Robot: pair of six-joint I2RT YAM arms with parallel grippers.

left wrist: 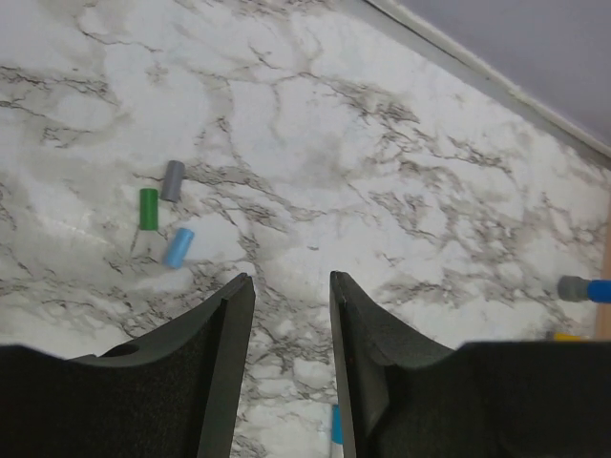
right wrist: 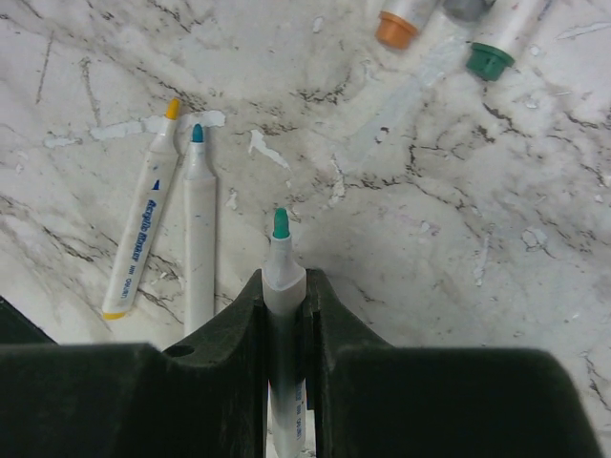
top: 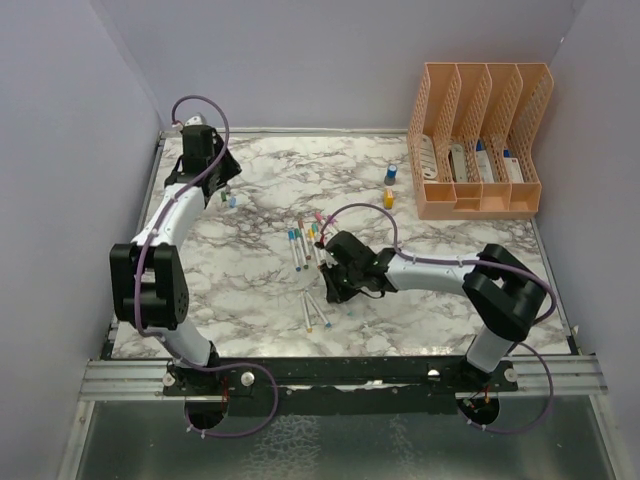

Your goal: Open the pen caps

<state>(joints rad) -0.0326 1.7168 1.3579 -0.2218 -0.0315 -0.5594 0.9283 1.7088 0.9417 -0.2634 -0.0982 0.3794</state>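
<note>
- The peach file rack (top: 480, 140) stands at the far right corner of the marble surface (top: 440, 300); everything below is placed from it.
- Two small bottles, one blue (top: 391, 174) and one orange (top: 388, 198), stand just left of the rack.
- The bunch of pens (top: 303, 243) lies well left of the rack and nearer the arms, about mid-surface.
- A loose pair of pens (top: 316, 311) lies nearer the arms again.
- The right jaws sit beside that bunch, left of the rack and nearer the arms than it.
- They are pinching a white pen (right wrist: 283, 277) by its barrel.
- That pen's green tip is bare and sticks out past the jaws, close above the surface.
- Next to the held pen, two uncapped pens lie flat side by side, a yellow-tipped pen (right wrist: 143, 229) and a blue-tipped pen (right wrist: 199, 229).
- Further out, an orange end (right wrist: 396, 24) and a green end (right wrist: 495, 55) of other pens show at the edge of the right wrist view.
- The left jaws hang at the far left corner, right across the surface from the rack.
- They are spread, with nothing between them and only bare marble below.
- Three loose caps lie close together just ahead of the left jaws: a grey cap (left wrist: 173, 179), a green cap (left wrist: 148, 208) and a light blue cap (left wrist: 179, 247).
</note>
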